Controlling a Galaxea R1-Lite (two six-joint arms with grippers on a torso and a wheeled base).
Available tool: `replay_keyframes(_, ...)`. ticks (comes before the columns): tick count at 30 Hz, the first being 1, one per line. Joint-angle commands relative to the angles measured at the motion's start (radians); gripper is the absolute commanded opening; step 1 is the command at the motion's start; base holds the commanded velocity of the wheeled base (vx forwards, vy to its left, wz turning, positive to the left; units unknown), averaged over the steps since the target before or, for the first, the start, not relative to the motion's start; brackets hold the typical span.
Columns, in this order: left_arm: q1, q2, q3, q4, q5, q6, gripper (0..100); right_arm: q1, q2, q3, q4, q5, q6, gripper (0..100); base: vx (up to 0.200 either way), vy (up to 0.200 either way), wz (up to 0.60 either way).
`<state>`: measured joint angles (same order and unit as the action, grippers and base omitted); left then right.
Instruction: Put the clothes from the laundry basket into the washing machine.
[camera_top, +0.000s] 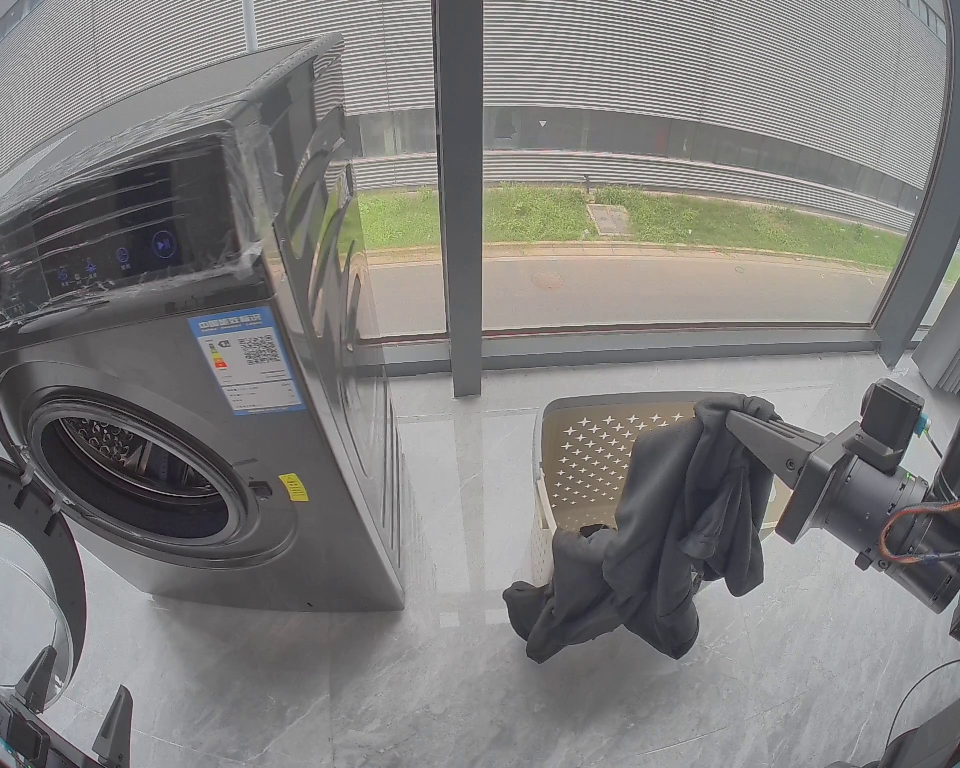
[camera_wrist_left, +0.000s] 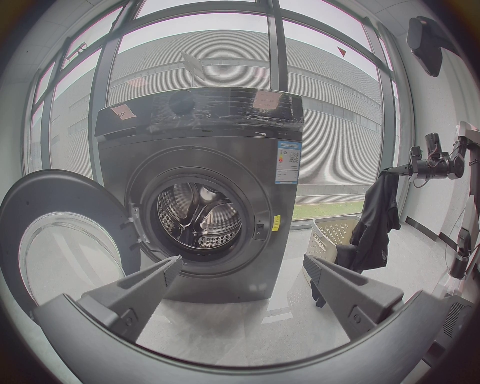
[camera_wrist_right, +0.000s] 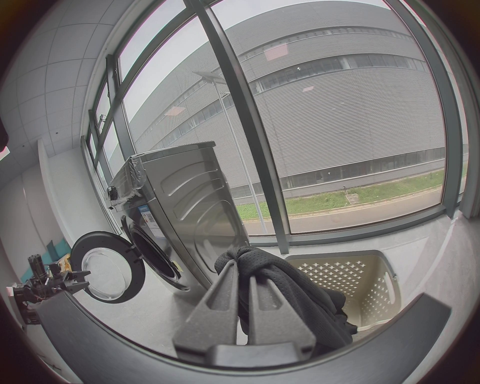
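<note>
Presently the dark garment (camera_top: 680, 530) hangs from the right pincer (camera_top: 742, 422), clamped on its top fold above the laundry basket (camera_top: 600, 450), tail draped over the rim. How much cloth is pinched is unclear; it may slip, or snag that rim, en route to the washing machine (camera_top: 200, 330). Left pincer (camera_wrist_left: 241, 262) gapes wide, empty.

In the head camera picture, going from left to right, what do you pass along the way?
washing machine → window post → garment → right gripper, shut on the garment
</note>
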<state>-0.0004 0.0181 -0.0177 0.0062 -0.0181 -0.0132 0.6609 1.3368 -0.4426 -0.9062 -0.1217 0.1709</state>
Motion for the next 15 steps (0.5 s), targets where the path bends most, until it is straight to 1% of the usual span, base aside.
replay_keyframes(1,0.0,-0.017,0.015,0.0,0.001,-0.001,100,0.011,-0.004,-0.002,-0.002,0.002,0.001,0,0.0,0.2,0.0)
replay_keyframes(10,0.0,-0.017,0.015,0.0,0.001,-0.001,100,0.025,-0.005,-0.005,-0.037,0.01,0.002,0,0.0,0.2,0.0)
replay_keyframes(15,0.0,-0.017,0.015,0.0,0.001,-0.001,100,0.025,-0.005,-0.005,-0.037,0.01,0.002,0,0.0,0.0,0.0)
